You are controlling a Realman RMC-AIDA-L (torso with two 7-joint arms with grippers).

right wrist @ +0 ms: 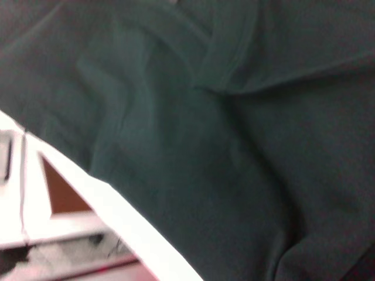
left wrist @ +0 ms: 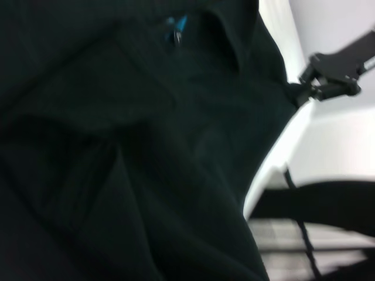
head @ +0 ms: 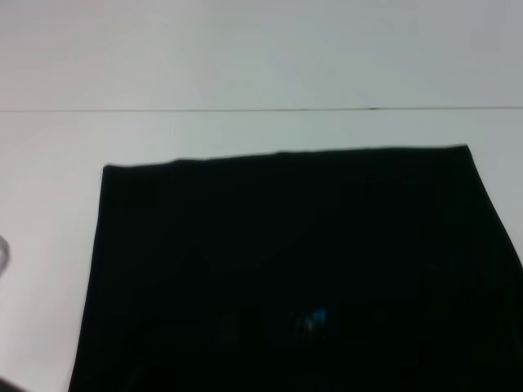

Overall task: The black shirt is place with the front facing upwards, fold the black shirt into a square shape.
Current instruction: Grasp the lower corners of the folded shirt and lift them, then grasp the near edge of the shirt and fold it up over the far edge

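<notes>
Right pincer (left wrist: 319,82) touches the black shirt (head: 294,269) at its edge; grip can't tell. Left pincer unseen. Shirt lies flat on white desk (head: 245,73), prob. ready for folding.

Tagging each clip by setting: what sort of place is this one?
Probably a lab or test bench, not a home: a bare white table holds only the black shirt, and a black tool shows beyond the table edge in the left wrist view.

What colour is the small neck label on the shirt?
Blue, clearest in the left wrist view: neck label on the black shirt.
</notes>
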